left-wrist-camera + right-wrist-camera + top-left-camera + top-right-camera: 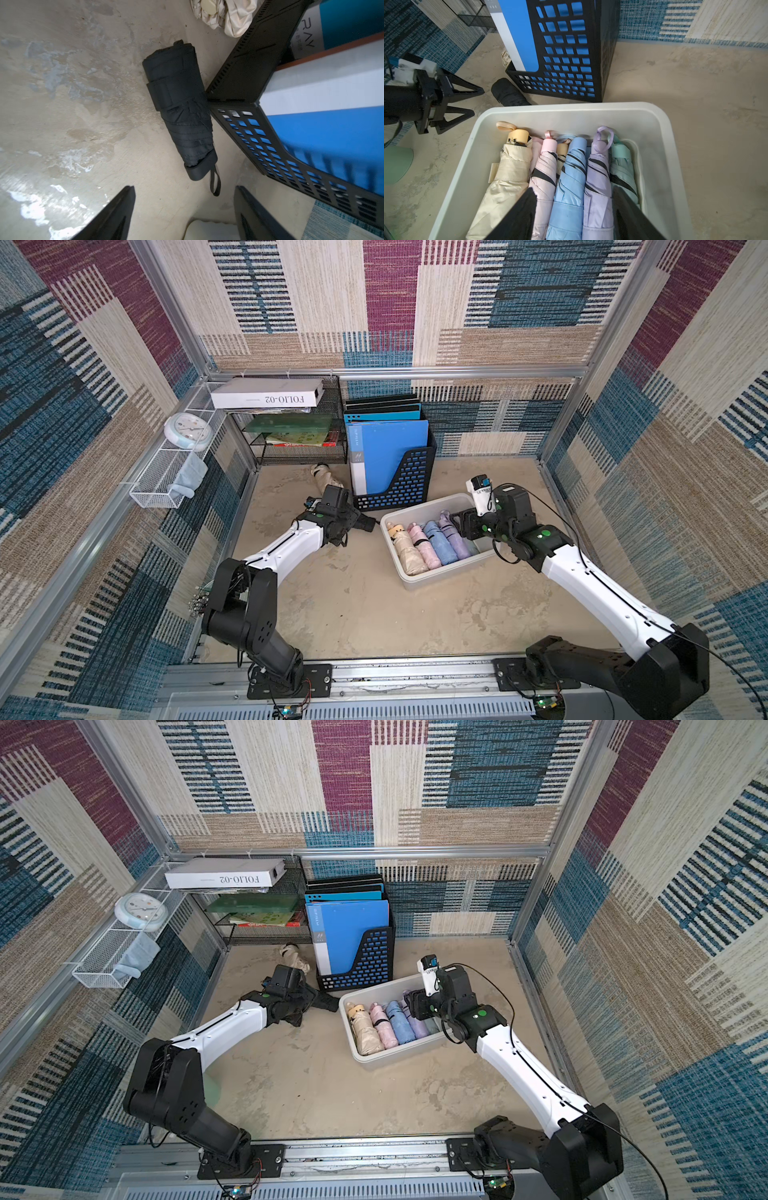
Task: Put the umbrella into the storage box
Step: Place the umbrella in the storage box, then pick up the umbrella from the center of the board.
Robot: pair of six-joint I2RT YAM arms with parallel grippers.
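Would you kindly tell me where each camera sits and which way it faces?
Both top views: overhead at the front, looking down on left arm, right arm, storage box.
Left wrist: looks past the open left fingers at the black umbrella on the floor.
Right wrist: looks past the right fingers into the storage box.
Both wrist views share the file holder.

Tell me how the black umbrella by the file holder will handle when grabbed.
The black umbrella is strapped into a tight roll, so it probably grips firm with slight fabric give. Rounded, it may roll if nudged, though the file holder beside it should block that.
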